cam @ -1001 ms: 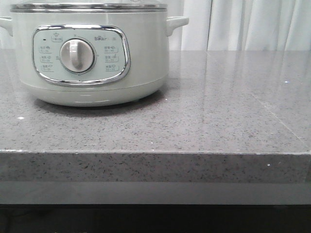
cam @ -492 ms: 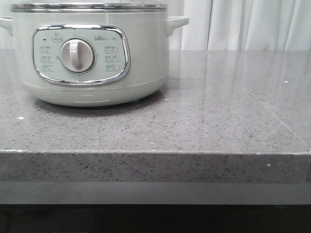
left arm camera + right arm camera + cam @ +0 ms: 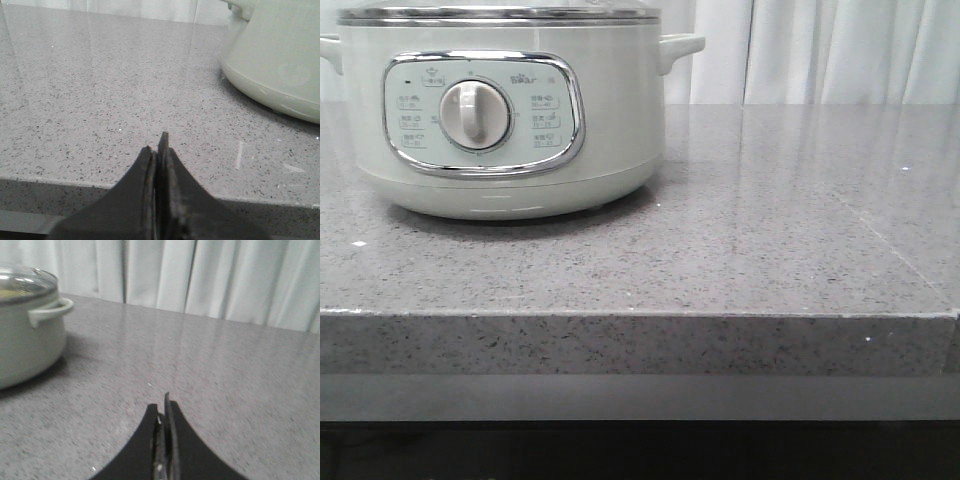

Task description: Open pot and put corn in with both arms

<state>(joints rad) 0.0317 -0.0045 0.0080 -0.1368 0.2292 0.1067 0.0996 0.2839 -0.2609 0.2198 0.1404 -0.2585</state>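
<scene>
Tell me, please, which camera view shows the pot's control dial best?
The front view: the pot faces the camera, so its cream dial sits plainly inside the chrome-framed panel. The left wrist view catches only the pot's plain lower wall; the right wrist view shows a side handle and the lid's rim, no dial.

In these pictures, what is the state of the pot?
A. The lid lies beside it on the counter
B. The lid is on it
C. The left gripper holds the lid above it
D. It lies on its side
B: in the right wrist view a glass lid sits on the pot, which stands upright.
</scene>
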